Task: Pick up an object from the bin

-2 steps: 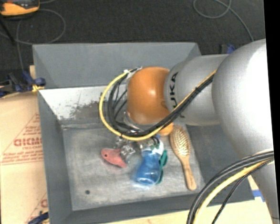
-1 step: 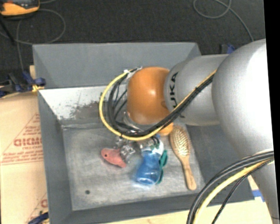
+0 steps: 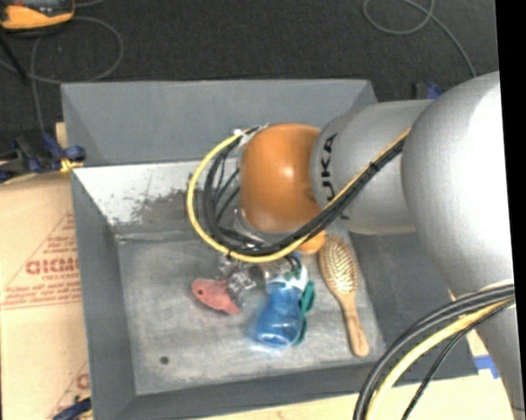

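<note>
My gripper point(image 3: 241, 282) hangs low in the middle of the bin, mostly hidden under the arm's orange cover. Its metal tip sits right beside a small pink-red flat thing point(image 3: 213, 295) on the bin floor, at that thing's right end. Just right of the gripper lies a blue translucent plastic thing with a green band point(image 3: 280, 318). A wooden hairbrush point(image 3: 345, 289) lies further right, handle pointing to the bin's front.
The arm and its cables cover the bin's middle and back. Bare floor shows at the left and front left of the bin.
</note>
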`<state>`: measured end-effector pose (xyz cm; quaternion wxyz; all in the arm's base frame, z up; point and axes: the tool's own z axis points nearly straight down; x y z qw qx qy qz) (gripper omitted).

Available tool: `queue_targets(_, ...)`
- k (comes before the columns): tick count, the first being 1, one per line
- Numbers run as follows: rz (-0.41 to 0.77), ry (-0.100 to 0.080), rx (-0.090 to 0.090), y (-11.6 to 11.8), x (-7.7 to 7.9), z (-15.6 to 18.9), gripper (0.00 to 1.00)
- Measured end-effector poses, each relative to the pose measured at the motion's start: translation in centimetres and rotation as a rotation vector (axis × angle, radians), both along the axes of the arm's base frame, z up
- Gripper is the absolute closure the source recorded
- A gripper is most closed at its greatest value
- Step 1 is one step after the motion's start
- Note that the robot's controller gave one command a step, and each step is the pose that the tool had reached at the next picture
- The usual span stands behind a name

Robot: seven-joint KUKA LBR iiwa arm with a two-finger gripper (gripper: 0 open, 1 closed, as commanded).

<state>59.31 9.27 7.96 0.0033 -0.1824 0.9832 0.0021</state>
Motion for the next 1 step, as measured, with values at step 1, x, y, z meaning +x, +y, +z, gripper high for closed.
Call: queue_targets(1, 0.0, 0.009, -0.004, -0.09, -0.15, 1.79, 1.0)
